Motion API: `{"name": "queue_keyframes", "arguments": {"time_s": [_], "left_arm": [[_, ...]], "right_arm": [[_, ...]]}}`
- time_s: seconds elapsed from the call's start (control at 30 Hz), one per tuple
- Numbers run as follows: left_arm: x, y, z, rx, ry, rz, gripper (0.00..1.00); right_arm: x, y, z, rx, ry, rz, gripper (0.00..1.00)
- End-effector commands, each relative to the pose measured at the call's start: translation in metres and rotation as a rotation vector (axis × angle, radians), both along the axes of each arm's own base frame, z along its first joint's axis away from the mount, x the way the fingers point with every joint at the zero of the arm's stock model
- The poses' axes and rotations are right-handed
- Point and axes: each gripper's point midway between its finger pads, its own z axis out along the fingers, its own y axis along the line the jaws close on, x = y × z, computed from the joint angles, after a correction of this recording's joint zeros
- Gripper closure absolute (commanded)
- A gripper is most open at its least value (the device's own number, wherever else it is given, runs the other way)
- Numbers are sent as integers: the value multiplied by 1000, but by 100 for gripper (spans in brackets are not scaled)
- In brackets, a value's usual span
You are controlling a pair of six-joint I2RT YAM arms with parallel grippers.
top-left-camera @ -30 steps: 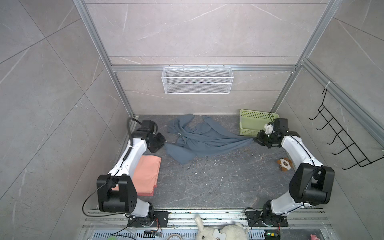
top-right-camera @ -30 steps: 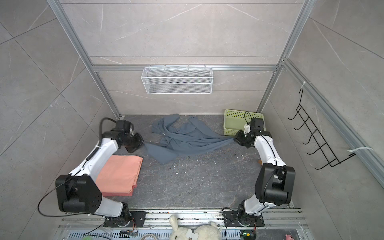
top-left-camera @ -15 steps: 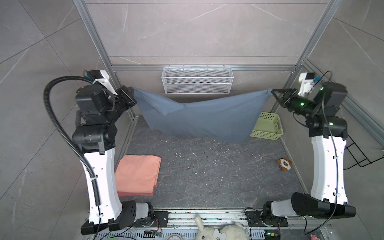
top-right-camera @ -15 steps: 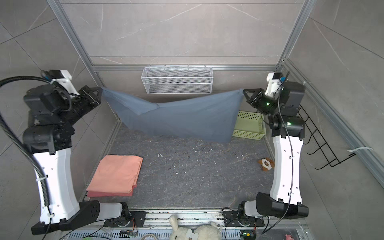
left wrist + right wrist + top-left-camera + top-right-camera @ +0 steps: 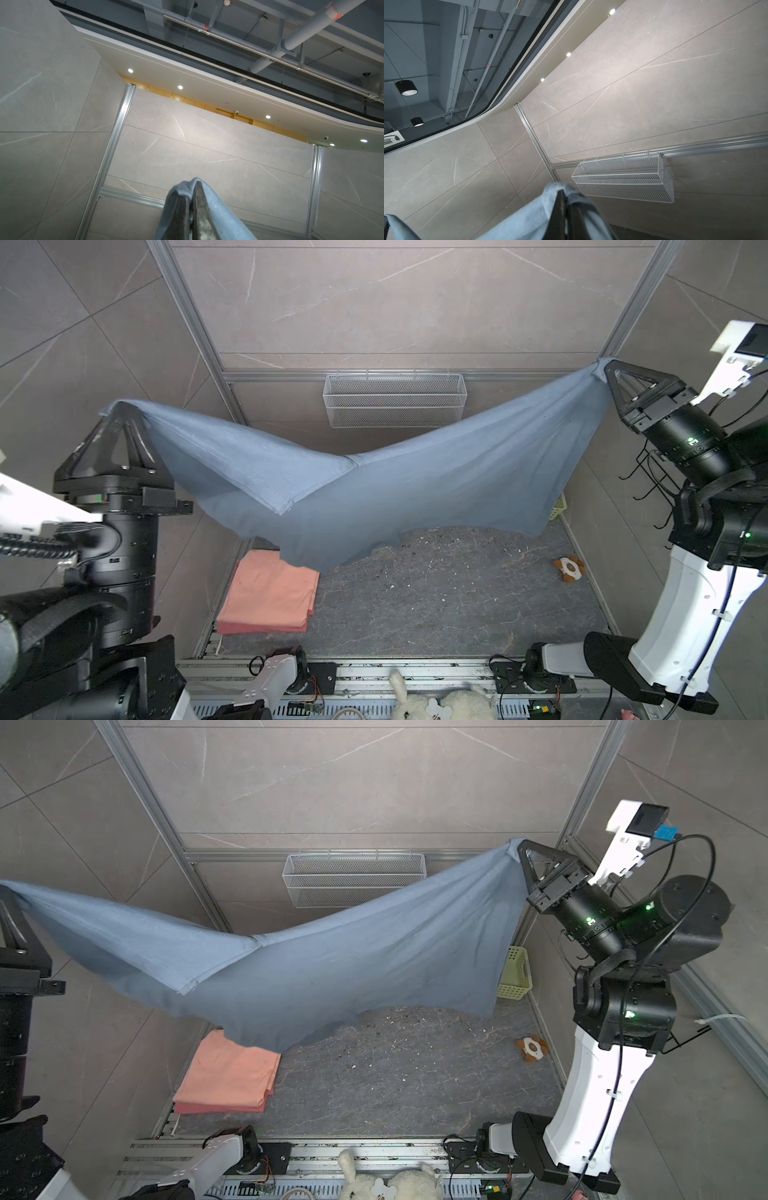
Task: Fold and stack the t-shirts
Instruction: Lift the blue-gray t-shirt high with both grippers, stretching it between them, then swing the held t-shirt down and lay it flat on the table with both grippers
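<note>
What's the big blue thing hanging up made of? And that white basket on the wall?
The blue-grey t-shirt looks like soft, matte cloth, probably cotton: it sags, creases and shows a stitched hem. The white wall basket looks like painted or coated metal wire mesh: you can see through its fine grid.

The slate blue-grey t-shirt (image 5: 415,489) hangs spread in mid-air, strung up by two far-apart corners and sagging deeply in the middle (a stitched hem folds over on its left half). The salmon-pink t-shirts (image 5: 270,597) lie flat below it at the near left, folded into a neat rectangular stack whose far corner is hidden behind the drape.
</note>
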Motion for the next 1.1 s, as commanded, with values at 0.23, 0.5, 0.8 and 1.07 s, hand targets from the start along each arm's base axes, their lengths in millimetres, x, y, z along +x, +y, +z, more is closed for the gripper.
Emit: {"name": "queue_keyframes", "arguments": {"time_s": [0.23,0.5,0.8,1.07], "left_arm": [[182,22,-42,-83,234,12,100],[254,34,-50,-118,246,24,100],[154,47,39,-45,-52,183,100],[145,49,-112,-120,318,174,100]], "right_arm": [[97,-1,-41,105,151,64,99],[145,18,-68,122,227,84,100],[94,12,18,103,-42,30,99],[135,16,-146,35,335,25,98]]}}
